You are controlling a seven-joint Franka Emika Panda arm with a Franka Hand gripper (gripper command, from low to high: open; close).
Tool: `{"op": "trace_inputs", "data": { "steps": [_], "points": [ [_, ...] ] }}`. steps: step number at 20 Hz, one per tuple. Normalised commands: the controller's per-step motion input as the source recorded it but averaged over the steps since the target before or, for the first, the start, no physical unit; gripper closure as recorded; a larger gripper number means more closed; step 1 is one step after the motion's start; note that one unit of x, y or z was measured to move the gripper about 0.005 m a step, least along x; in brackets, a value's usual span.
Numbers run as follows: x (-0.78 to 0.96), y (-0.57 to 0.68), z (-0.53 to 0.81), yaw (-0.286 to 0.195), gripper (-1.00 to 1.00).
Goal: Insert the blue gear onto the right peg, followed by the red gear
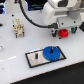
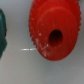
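The blue gear [image 1: 51, 53] lies flat on the white, black-bordered plate [image 1: 36, 61], threaded on the right peg [image 1: 51, 49], whose tip shows at the gear's hub. The plate's shorter post [image 1: 36, 55] stands bare. The red gear [image 1: 63, 33] rests on the table behind the plate, toward the exterior view's right. My gripper [image 1: 63, 31] is low over it, with dark fingers on either side that look apart. Seen by the wrist camera, the red gear [image 2: 52, 30] fills most of the frame, its centre hole dark. One finger shows there.
A beige blocky fixture [image 1: 18, 27] stands at the exterior view's left. A dark green finger of my gripper sits close beside the red gear. The white arm [image 1: 57, 10] rises above the gripper. The table's near edge runs along the front.
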Motion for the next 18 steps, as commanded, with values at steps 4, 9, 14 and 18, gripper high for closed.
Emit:
{"op": "trace_inputs", "data": {
  "steps": [4, 9, 14, 18],
  "points": [
    [-0.17, 0.01, -0.10, 0.000, 1.00],
    [-0.07, 0.02, -0.04, 0.000, 1.00],
    [-0.03, 0.02, 0.03, 0.000, 1.00],
    [-0.05, -0.02, 0.05, 0.000, 1.00]
  ]
}}
